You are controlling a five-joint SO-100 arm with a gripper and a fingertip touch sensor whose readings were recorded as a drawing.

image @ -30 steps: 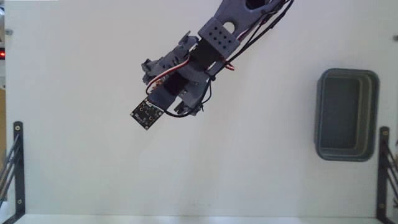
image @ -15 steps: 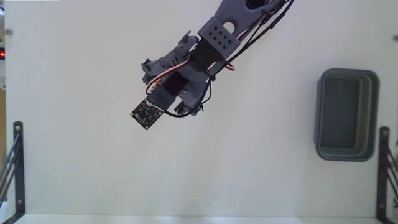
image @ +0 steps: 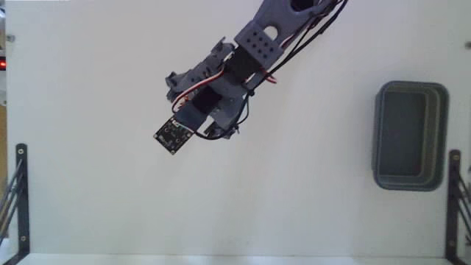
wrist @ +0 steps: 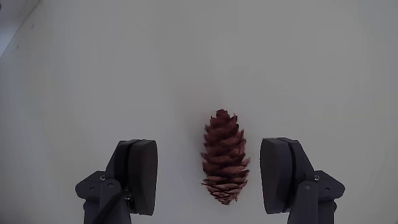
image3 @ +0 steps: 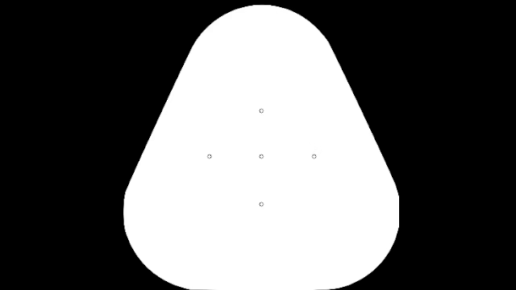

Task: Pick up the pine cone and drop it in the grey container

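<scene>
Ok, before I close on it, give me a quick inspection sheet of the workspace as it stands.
Surface: white table, bare and even.
Job's things: pine cone lies on the table between the gripper's fingers, touching neither, in the wrist view; hidden under the arm in the fixed view. Grey container sits at the right edge of the fixed view, empty, far from the arm.
Clutter: nothing seen.
Gripper: gripper open, fingers either side of the cone, which sits nearer the right finger.
Cables: black and red wires run along the arm, clear of the table.
Surroundings: black metal brackets at the lower left and right edges of the fixed view.
</scene>
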